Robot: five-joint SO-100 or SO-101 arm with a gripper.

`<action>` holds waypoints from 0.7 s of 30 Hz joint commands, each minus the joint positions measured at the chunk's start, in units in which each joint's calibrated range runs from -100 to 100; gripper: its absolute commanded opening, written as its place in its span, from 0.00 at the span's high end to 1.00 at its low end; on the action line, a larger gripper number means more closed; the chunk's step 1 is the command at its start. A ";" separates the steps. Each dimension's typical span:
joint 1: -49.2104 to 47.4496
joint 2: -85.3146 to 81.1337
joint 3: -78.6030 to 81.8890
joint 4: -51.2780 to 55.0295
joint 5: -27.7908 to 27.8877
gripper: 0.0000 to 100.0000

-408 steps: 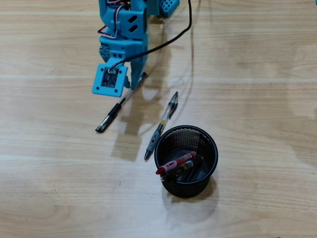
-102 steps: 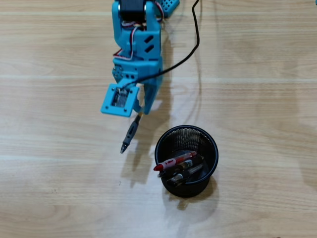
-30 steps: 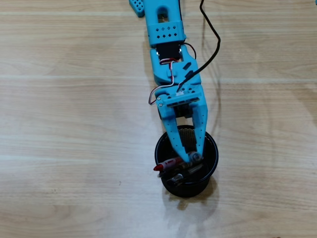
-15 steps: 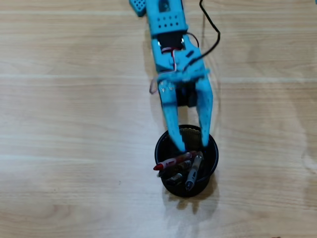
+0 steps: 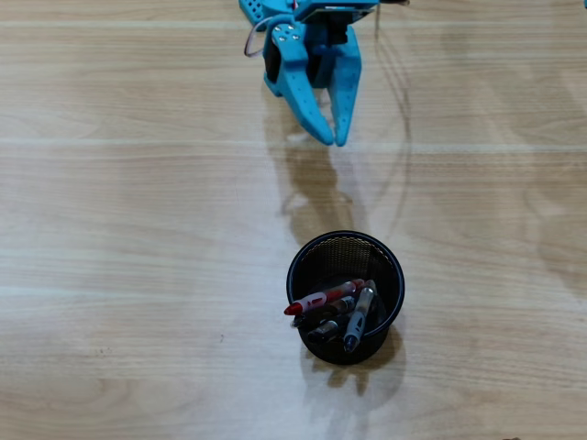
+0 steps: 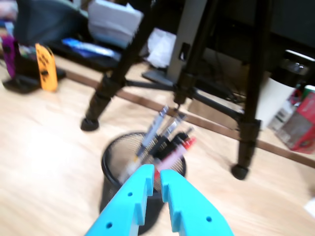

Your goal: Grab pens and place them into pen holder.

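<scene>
The blue hand (image 5: 330, 140) hung over the wooden bench (image 5: 110, 275) with nothing between its fingers; in the wrist view its two tips (image 6: 156, 178) stood almost together, only a thin gap left. The pen holder (image 5: 298, 261), a black mesh cup, stood well apart from the hand, straight out beyond the fingertips in the overhead view, with bare bench between them. In the wrist view the cup (image 6: 115, 152) sat just past the fingertips, partly hidden by them.

The pens (image 5: 341, 307) all lay inside the cup, leaning on its far wall. The red pen (image 5: 321, 299) lay crosswise, its red end over the rim. A grey-sleeved pen (image 5: 359, 317) leaned beside it, and darker ends showed under both.

Beyond the cup stood a black tripod (image 6: 194, 69).
</scene>
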 commanded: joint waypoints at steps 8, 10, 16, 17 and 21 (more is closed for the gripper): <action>5.65 -24.60 18.46 7.49 14.52 0.98; 6.83 -28.54 21.89 10.85 17.01 0.98; 7.46 -41.31 26.94 25.05 25.19 0.98; 7.46 -43.58 26.94 28.67 26.31 0.98; 7.46 -53.07 26.04 45.03 30.17 0.98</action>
